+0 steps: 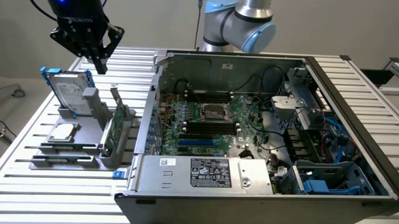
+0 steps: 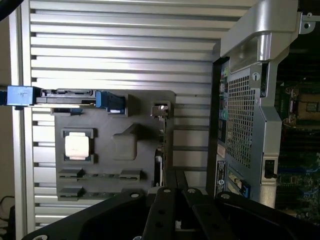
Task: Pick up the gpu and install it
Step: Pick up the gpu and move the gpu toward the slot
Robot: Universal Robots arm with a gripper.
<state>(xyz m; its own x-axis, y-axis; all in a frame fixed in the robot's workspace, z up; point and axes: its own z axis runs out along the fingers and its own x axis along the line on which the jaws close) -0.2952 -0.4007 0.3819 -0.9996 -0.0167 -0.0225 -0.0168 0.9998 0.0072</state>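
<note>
The gpu (image 1: 115,125) stands on edge in a grey holder (image 1: 87,161) on the slatted table, green board showing, silver bracket up. My gripper (image 1: 100,69) hangs shut and empty well above the holder, over its edge near the case, above the gpu. In the wrist view the gpu (image 2: 160,150) appears edge-on as a thin strip in the holder (image 2: 115,170), just beyond my shut gripper (image 2: 171,189). The open computer case (image 1: 349,93) lies to the exterior view's right, its motherboard (image 1: 212,123) exposed with blue slots (image 1: 196,141).
A silver hard drive in a blue frame (image 1: 67,91) stands upright at the holder's far end. A square chip (image 1: 63,132) lies in a holder pocket. The case's rear wall (image 2: 247,115) rises beside the holder. The arm's base (image 1: 240,25) stands behind the case.
</note>
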